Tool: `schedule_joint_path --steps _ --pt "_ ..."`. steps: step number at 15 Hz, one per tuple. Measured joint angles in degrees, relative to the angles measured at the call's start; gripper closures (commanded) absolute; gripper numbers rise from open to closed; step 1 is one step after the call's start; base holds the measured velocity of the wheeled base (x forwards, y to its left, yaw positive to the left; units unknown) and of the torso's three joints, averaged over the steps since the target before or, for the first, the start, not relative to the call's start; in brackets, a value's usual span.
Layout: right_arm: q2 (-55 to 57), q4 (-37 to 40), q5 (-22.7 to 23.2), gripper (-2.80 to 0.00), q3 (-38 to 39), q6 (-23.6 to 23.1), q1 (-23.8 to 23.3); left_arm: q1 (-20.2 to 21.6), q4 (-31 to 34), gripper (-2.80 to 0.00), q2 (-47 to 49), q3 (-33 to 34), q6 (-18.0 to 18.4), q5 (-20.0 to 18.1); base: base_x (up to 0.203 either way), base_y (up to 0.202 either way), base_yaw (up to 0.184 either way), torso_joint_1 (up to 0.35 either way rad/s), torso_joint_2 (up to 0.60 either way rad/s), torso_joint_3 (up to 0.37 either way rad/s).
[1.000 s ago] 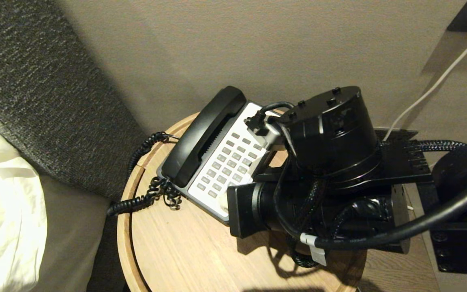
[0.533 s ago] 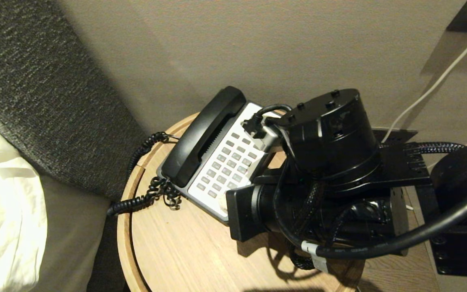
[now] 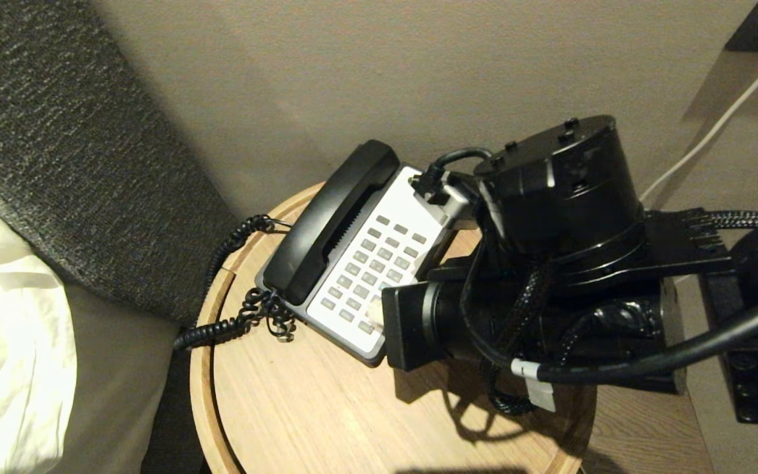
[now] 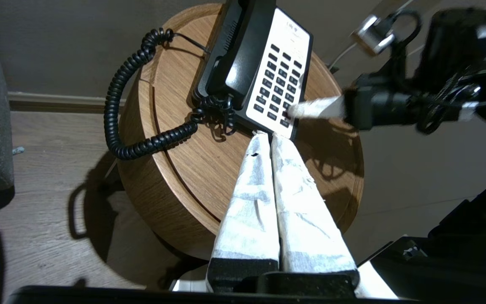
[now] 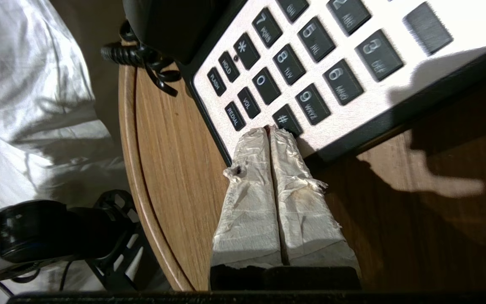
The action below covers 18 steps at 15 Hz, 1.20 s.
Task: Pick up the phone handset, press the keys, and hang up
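- Head view, item one: handset (image 3: 329, 220), glossy black, long and curved, lying in its cradle along the far-left side of the base (image 3: 359, 349); not lifted.
- Handling, judged: rigid moulded plastic, light, slick surface likely to slide between padded fingers; best taken across the narrow middle, between the two bulbous ends, where closing fingers can span it.
- Cord (image 3: 234, 322): black coil running from the handset's near end over the worktop (image 3: 300, 415) edge; springy, likely to tug back when the handset rises, so a firm hold is advised.
- Keys (image 5: 289, 63): dark grey rectangles in a white faceplate; stiff, short-travel buttons by the look, each wanting a straight press on one key only. No red button can be made out here.
- Right gripper (image 5: 270, 131): fingers pressed together, wrapped in white padding, tips at the near row of keys, by the "#" key; contact cannot be confirmed.
- Left gripper (image 4: 267, 136): fingers closed together, empty, held near the front edge of the base, apart from the handset.
- Setting: round wooden worktop beside a bed (image 3: 10, 329), wall behind.
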Motion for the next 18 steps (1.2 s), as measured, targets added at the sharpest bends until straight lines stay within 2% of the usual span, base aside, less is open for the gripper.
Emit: schedule_joint_path --steps 5,8,11,13,16,18 --pt "-5.4 0.1 0.1 0.00 1.3 0.6 0.1 2.4 0.0 0.00 -0.6 1.1 -0.3 0.6 0.000 0.000 0.000 0.000 0.00 0.000" --pt "-8.9 -0.1 -1.1 0.00 4.0 0.9 0.1 7.2 0.3 0.00 -2.3 2.7 -0.5 2.3 0.000 0.000 0.000 0.000 0.00 0.000" --pt "-12.0 -0.3 -2.2 0.00 6.0 0.8 0.1 13.4 0.3 0.00 -6.3 7.6 -0.6 10.9 0.000 0.000 0.000 0.000 0.00 0.000" --pt "-13.3 -0.3 -2.2 0.00 6.3 0.7 0.0 17.2 0.5 0.00 -9.4 11.6 -1.1 14.1 0.000 0.000 0.000 0.000 0.00 0.000" --pt "-14.9 -0.3 -2.1 0.00 6.9 0.7 0.0 19.1 0.4 0.00 -11.5 14.7 -3.0 23.5 0.000 0.000 0.000 0.000 0.00 0.000" --pt "-15.6 -0.4 -2.1 0.00 7.4 0.5 0.0 22.9 0.7 0.00 -11.9 14.4 -2.9 23.9 0.000 0.000 0.000 0.000 0.00 0.000"
